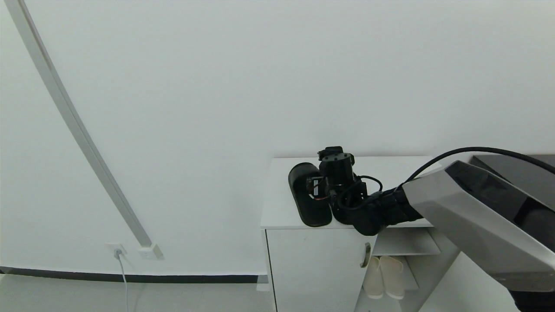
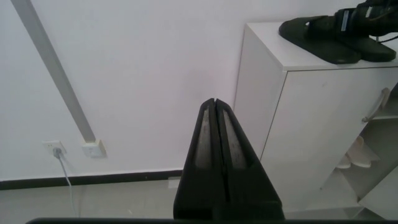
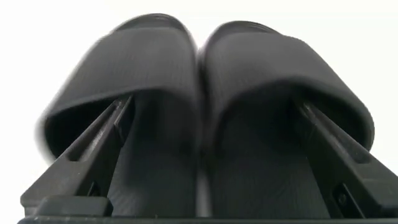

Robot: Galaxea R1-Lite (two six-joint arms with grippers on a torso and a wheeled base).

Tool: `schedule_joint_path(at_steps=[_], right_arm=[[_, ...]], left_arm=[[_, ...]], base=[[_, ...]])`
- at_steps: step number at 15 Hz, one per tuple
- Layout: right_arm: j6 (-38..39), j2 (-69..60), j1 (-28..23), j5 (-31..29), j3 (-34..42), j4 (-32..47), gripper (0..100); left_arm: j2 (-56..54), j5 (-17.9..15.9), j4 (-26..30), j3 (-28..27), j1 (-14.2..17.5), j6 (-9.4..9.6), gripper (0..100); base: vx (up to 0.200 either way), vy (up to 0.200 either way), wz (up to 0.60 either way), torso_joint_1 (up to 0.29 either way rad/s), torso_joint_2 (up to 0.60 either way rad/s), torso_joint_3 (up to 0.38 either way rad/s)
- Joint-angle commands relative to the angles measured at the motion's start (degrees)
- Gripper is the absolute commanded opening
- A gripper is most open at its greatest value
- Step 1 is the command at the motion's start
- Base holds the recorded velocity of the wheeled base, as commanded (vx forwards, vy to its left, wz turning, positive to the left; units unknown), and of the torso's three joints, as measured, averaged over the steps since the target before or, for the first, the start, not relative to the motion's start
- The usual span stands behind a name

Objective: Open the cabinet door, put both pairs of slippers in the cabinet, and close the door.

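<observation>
A pair of black slippers (image 1: 305, 199) lies on top of the white cabinet (image 1: 282, 208), near its front left corner. My right gripper (image 1: 318, 184) is at the pair and open, with one finger (image 3: 115, 121) under each slipper's strap (image 3: 155, 56) and the touching inner sides between them. The black slippers (image 2: 333, 37) sit on the cabinet top. The left door (image 1: 312, 268) with its handle (image 1: 367, 255) is closed. The right side stands open, and a white pair of slippers (image 1: 383, 277) rests on a lower shelf. My left gripper (image 2: 214, 102) hangs shut and empty, left of the cabinet (image 2: 311, 124).
A grey cable duct (image 1: 78, 125) runs diagonally down the white wall to a box, beside a wall socket (image 1: 116, 250) with a plugged-in cable. Bare floor lies left of the cabinet. An inner shelf (image 1: 403, 242) shows behind the right arm.
</observation>
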Motion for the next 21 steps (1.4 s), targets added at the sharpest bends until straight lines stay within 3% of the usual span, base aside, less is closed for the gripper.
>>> schedule_joint_path(at_steps=[1, 4, 5, 11, 14, 17, 21], right_arm=[[0.0, 2.5, -0.4, 0.0, -2.3, 0.2, 100], [-0.1, 3.3, -0.6, 0.0, -3.1, 0.2, 100], [-0.1, 3.5, -0.6, 0.0, -3.1, 0.2, 0], [-0.1, 4.5, -0.7, -0.1, -4.7, 0.0, 0], [-0.1, 0.5, -0.5, -0.3, -1.9, -0.2, 0], [-0.5, -11.3, 0.8, 0.8, 9.9, -2.4, 0], [-6.4, -25.9, 2.7, 6.6, 30.5, -12.5, 0]], left_arm=[[0.0, 0.0, 0.0, 0.0, 0.0, 0.01, 0], [0.0, 0.0, 0.0, 0.0, 0.0, 0.01, 0], [0.0, 0.0, 0.0, 0.0, 0.0, 0.01, 0], [0.0, 0.0, 0.0, 0.0, 0.0, -0.08, 0], [0.0, 0.1, -0.1, 0.0, 0.0, -0.25, 0], [0.0, 0.1, 0.0, 0.0, 0.0, -0.34, 0], [0.0, 0.1, 0.0, 0.0, 0.0, -0.25, 0]], base=[[0.000, 0.000, 0.00, 0.000, 0.00, 0.000], [0.000, 0.000, 0.00, 0.000, 0.00, 0.000], [0.000, 0.000, 0.00, 0.000, 0.00, 0.000], [0.000, 0.000, 0.00, 0.000, 0.00, 0.000], [0.000, 0.000, 0.00, 0.000, 0.00, 0.000], [0.000, 0.000, 0.00, 0.000, 0.00, 0.000], [0.000, 0.000, 0.00, 0.000, 0.00, 0.000]])
